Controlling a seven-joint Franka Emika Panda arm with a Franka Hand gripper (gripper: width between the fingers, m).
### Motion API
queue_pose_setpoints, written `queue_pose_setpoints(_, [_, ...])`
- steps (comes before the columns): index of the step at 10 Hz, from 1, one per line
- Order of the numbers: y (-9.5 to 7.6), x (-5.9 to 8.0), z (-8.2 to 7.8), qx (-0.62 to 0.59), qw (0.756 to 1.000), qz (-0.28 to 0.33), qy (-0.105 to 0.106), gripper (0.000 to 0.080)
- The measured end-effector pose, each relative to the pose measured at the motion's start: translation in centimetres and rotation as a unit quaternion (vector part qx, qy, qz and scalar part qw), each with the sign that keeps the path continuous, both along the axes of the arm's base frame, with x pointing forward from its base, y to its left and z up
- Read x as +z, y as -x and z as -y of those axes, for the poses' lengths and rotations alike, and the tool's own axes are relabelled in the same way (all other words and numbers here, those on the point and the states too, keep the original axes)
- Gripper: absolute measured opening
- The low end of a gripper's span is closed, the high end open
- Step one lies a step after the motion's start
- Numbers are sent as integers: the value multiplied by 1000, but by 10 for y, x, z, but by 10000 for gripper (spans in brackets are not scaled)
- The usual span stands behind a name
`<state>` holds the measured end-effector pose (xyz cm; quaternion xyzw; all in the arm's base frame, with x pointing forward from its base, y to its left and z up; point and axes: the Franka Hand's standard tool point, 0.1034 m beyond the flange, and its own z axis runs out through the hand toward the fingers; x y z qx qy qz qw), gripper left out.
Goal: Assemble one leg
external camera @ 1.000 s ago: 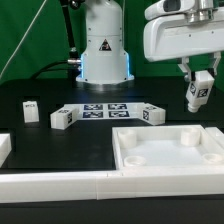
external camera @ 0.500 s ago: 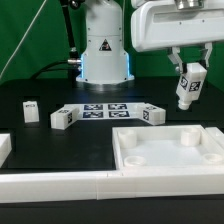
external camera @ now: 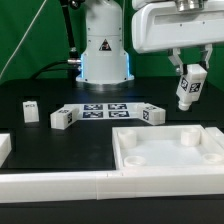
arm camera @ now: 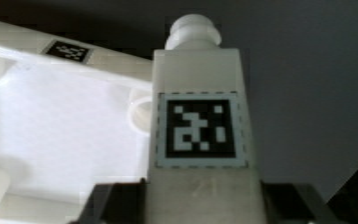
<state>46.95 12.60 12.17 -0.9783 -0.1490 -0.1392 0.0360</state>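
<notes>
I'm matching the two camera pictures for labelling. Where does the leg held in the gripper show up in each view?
Exterior view: the leg hangs tilted at the exterior view's right, above the square panel.
Wrist view: the leg fills the middle, its tag facing the camera.
Shared landmark: the square panel, which shows in both.

Green backdrop (external camera: 30, 30) behind a black table (external camera: 60, 145).

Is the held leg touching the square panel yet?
No: in the exterior view the leg, clamped in the gripper, hangs in the air, clear above the square panel.
</notes>
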Motion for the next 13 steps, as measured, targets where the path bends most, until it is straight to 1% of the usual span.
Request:
queue_pose_setpoints(1, [-20,11,4,16,1000,-4,8,291])
queue_pose_setpoints(2, [-38,17,3,16,1000,10,3,291])
queue_pose_setpoints(3, [-46,15,2,19,1000,12,1,291])
queue_pose_setpoints(4, [-62,17,3,24,1000,20,0,291])
queue_pose_setpoints(6, [-84,16,12,40,999,30,3,291])
queue_pose_setpoints(8, [-82,14,9,41,999,28,3,291])
queue_pose_setpoints(11, [-83,14,10,41,999,27,3,291])
queue_pose_setpoints(13, [-104,16,8,43,999,33,-1,291])
